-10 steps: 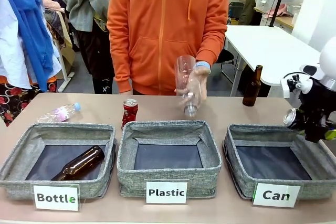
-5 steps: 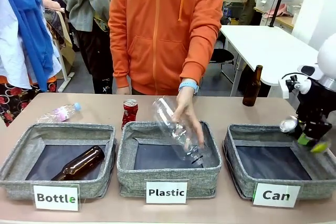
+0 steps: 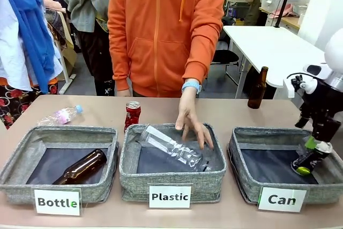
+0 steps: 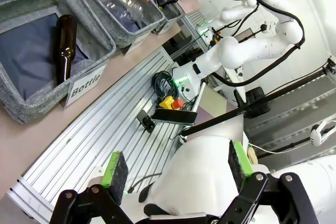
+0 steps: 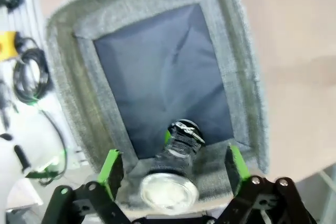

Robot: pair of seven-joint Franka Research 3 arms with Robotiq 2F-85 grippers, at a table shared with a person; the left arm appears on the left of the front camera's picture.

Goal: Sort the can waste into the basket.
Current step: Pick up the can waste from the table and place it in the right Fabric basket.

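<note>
The black can [image 3: 308,161] with green-yellow marks stands tilted inside the grey "Can" basket [image 3: 268,134], at its right end. My right gripper [image 3: 317,143] hangs just above it, open; in the right wrist view the can [image 5: 176,156] sits loose between the spread green pads [image 5: 111,171], over the basket's dark lining, near the wall [image 5: 242,77]. The red dented can [image 3: 132,114] stands upright on the table behind the gap between the "Bottle" and "Plastic" baskets. My left gripper [image 4: 176,166] is open and holds nothing, back over the robot's base.
A person's hand [image 3: 192,126] rests on a clear bottle [image 3: 170,146] lying in the "Plastic" basket [image 3: 171,178]. The "Bottle" basket [image 3: 16,167] holds a brown bottle [image 3: 81,167]. A plastic bottle [image 3: 60,115] lies far left; a brown bottle [image 3: 258,88] stands far right.
My right gripper came down over the "Can" basket and opened, and the black can dropped in. The person lowered the clear bottle into the "Plastic" basket.
</note>
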